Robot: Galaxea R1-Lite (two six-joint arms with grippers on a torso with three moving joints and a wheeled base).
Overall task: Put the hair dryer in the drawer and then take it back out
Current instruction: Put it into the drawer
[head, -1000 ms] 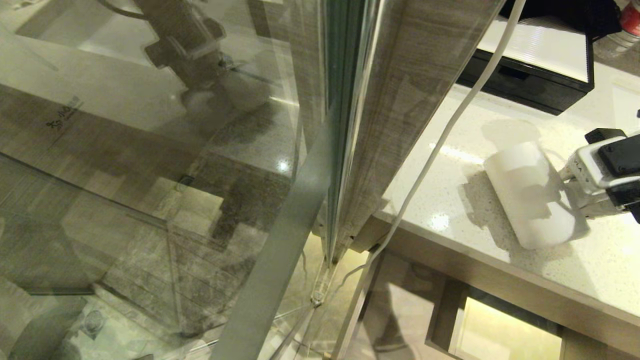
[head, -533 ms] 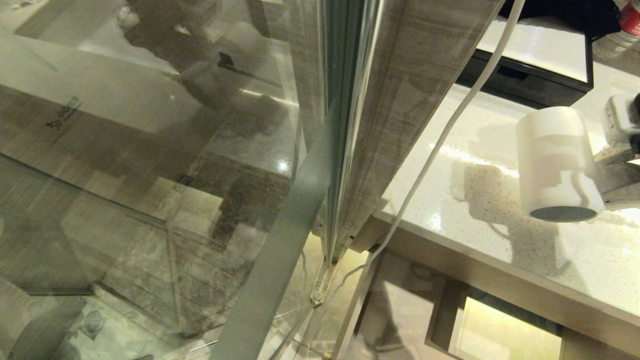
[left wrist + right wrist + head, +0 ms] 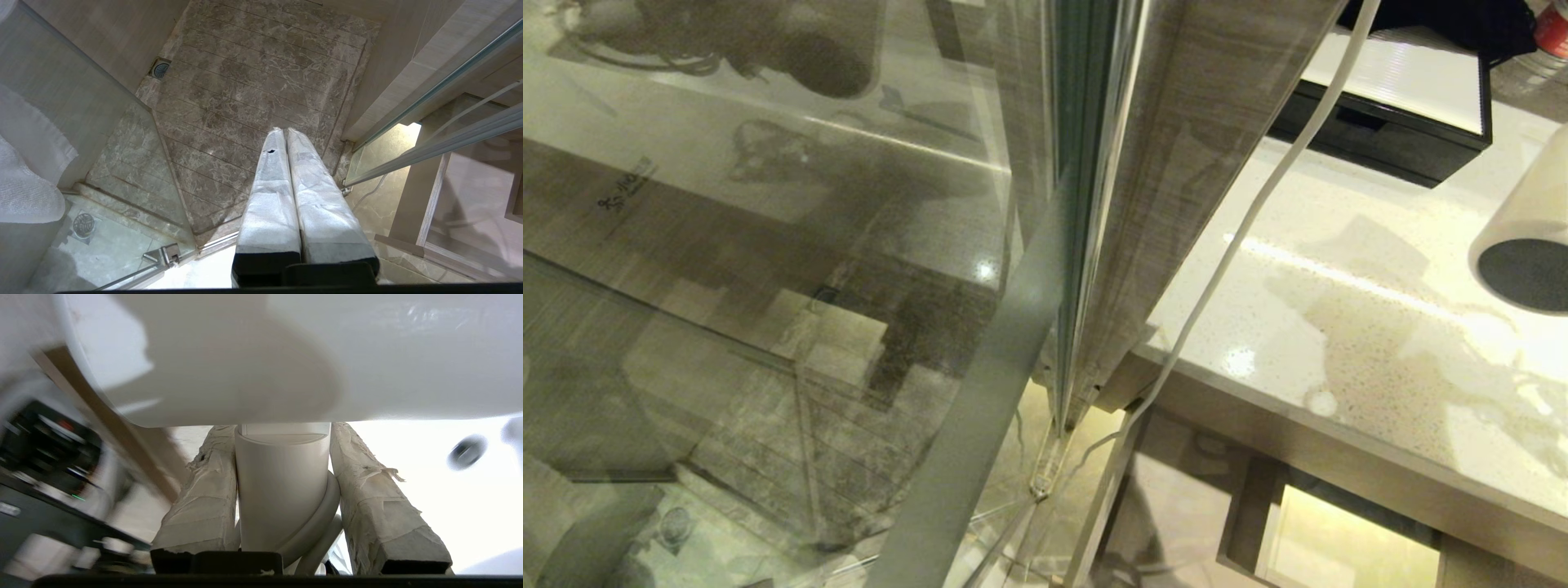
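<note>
The left tool (image 3: pixel 286 134) hangs idle over the marble shower floor (image 3: pixel 253 81), its two wrapped fingers pressed together on nothing, with a glass panel (image 3: pixel 81 134) at about nine o'clock of it. The right tool (image 3: pixel 284 482) is clamped on the handle of the hair dryer (image 3: pixel 282 490), a taped finger on either side. In the head view the hair dryer (image 3: pixel 1523 237) hangs clear above the speckled white bench (image 3: pixel 1339 327) at three o'clock, grey round end facing the camera. A white cable (image 3: pixel 1241 220) crosses the bench; a black box (image 3: pixel 1388 106) sits at one o'clock. The drawer (image 3: pixel 1339 539) stands open at five o'clock.
</note>
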